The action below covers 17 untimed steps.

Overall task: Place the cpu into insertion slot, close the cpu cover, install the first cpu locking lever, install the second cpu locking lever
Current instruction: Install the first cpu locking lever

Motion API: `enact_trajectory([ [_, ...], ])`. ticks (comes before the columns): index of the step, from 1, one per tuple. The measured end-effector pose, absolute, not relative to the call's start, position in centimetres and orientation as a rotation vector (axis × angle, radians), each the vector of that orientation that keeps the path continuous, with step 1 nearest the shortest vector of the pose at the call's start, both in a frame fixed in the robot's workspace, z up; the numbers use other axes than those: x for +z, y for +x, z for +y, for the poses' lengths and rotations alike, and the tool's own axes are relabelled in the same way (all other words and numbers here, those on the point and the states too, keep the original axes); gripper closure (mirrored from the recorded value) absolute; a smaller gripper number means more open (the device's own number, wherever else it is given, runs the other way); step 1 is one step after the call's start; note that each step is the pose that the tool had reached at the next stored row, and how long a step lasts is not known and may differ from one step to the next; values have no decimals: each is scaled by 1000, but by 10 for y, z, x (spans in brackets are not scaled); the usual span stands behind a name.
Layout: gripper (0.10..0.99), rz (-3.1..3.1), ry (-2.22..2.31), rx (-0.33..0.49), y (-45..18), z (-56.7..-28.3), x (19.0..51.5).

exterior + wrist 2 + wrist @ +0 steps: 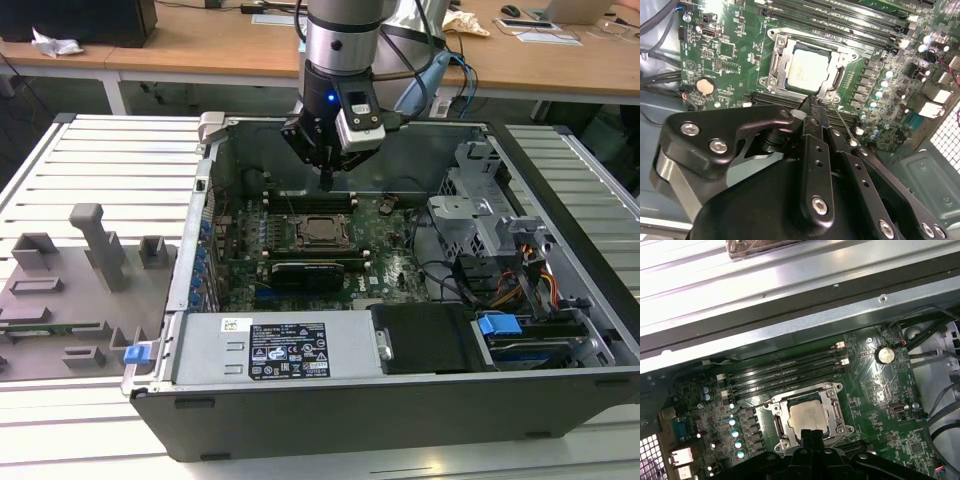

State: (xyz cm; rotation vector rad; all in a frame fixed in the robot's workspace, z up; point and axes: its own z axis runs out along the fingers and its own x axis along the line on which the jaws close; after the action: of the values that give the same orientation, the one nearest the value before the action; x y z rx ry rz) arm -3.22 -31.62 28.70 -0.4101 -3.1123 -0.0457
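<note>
The cpu [807, 70] lies flat in its socket on the green motherboard [390, 262], its pale metal top showing. The cpu cover [775, 61] lies down around it as a grey frame. In both wrist views my gripper [811, 101] hangs just above the socket's edge, fingers pressed together and holding nothing. A thin wire lever [844, 125] juts out from the socket corner beside the fingertips. In the exterior view the gripper [326, 183] is over the far side of the socket [322, 230]. The first wrist view shows the cpu [809, 418] just past the gripper [813, 433].
Black memory slots [790, 371] run beside the socket. The case wall [200, 215] stands at the exterior view's left, and a drive cage [478, 215] with cables is at its right. A power supply [285, 350] lies in front. A grey fixture tray [70, 285] sits outside the case.
</note>
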Motion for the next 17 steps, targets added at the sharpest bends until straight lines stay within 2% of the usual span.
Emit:
enact_trajectory([
  [17, 980, -3132, -172, -45, -32, -316, 287],
])
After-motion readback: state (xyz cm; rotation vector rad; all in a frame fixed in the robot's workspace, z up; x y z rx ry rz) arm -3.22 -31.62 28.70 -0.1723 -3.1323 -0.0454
